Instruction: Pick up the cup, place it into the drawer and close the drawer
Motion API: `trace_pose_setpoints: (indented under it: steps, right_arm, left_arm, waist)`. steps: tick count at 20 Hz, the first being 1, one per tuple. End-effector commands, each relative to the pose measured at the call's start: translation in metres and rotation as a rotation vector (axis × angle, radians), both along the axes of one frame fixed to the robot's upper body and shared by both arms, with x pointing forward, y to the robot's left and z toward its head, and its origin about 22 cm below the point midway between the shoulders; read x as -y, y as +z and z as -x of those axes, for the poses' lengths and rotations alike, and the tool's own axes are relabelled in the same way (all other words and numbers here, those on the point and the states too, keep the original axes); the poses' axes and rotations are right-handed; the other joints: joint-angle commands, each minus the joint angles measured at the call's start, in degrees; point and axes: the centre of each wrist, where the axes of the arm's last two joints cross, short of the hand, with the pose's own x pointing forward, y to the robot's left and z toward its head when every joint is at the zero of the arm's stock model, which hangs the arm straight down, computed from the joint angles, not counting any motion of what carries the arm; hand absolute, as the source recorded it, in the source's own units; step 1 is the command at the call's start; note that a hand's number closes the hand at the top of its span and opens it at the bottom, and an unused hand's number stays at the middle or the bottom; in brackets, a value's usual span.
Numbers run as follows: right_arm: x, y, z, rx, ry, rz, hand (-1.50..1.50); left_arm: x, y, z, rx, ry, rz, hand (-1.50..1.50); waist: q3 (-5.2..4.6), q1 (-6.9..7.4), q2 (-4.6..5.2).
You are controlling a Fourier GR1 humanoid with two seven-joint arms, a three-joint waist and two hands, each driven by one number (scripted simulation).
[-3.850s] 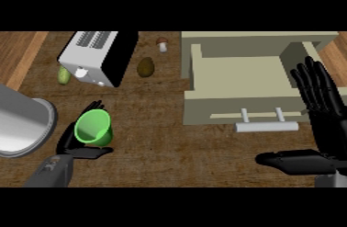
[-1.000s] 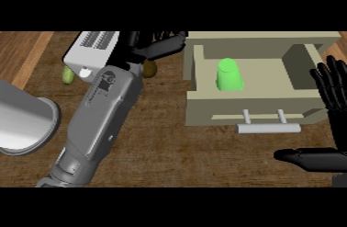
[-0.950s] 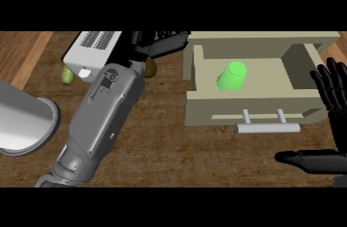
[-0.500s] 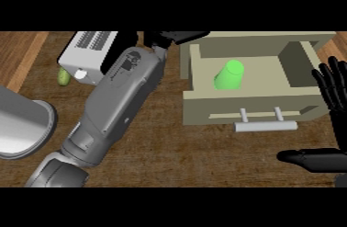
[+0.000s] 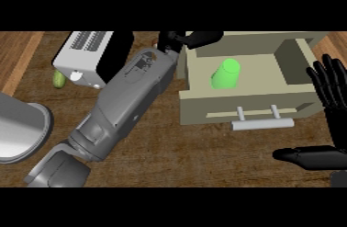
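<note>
The green cup [image 5: 225, 75] lies in the open drawer [image 5: 291, 60], long axis tilted toward upper right. Left hand [image 5: 193, 38] at the drawer's upper-left corner holds nothing, its finger state indiscernible; right hand [image 5: 330, 90] rests spread at right edge.

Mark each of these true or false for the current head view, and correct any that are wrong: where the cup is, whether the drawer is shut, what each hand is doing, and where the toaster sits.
1. The green cup lies inside the drawer. True.
2. The drawer is fully closed. False: it stands open, its handle toward the robot.
3. The left hand holds the cup. False: it is at the drawer's far left corner, apart from the cup.
4. The right hand is open at the view's right edge, fingers up. True.
5. The toaster stands to the right of the drawer. False: it is left of it, beyond the left forearm.
</note>
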Motion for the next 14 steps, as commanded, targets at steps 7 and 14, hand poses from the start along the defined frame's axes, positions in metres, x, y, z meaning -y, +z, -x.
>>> trace_pose_setpoints:
  steps: [7, 14]
  right_arm:
    - [-0.002, 0.002, -0.011, -0.010, -0.002, 0.014, -1.50]
    - [-0.011, -0.002, -0.011, 0.030, 0.034, 0.001, -1.50]
  left_arm:
    - [0.006, -0.030, 0.006, -0.076, 0.004, -0.194, 1.50]
    - [0.006, -0.049, 0.011, -0.099, 0.051, -0.324, -1.50]
  waist:
    - [0.00, -0.44, 0.18]
    - [0.03, -1.97, 0.64]
